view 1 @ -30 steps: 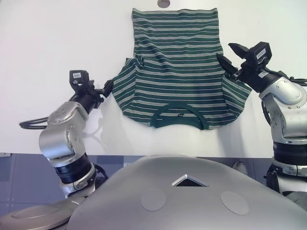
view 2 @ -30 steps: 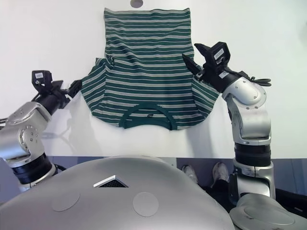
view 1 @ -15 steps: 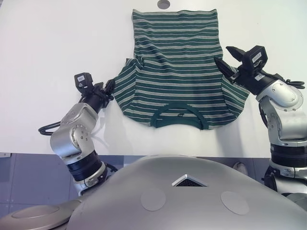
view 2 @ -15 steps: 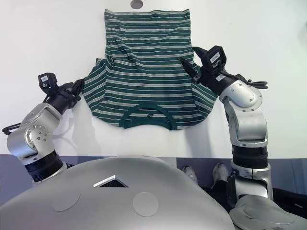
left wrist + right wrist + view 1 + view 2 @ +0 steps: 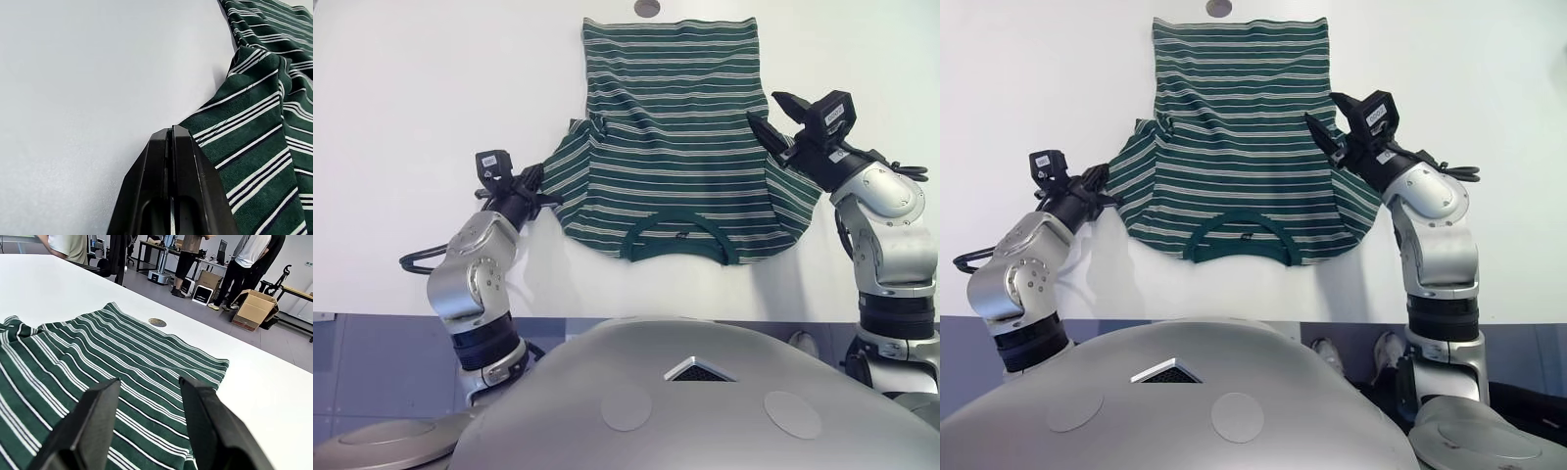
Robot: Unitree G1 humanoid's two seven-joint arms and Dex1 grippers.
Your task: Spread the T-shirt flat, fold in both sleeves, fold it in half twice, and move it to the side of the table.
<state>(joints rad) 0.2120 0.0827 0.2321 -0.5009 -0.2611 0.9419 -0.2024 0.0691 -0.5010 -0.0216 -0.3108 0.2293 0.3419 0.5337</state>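
The left gripper [image 5: 540, 178] is held low at nine o'clock, fingers pressed together. The right gripper [image 5: 764, 108] is raised at three o'clock, fingers partly open.

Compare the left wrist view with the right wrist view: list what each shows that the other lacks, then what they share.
Left wrist view: the left gripper, fingers pressed together, its tip beside the edge of a sleeve.

Right wrist view: the right gripper, open above the cloth; a round disc set in the tabletop past the far hem; a cardboard box on the floor beyond.

Both: the green striped T-shirt lying on the white table.
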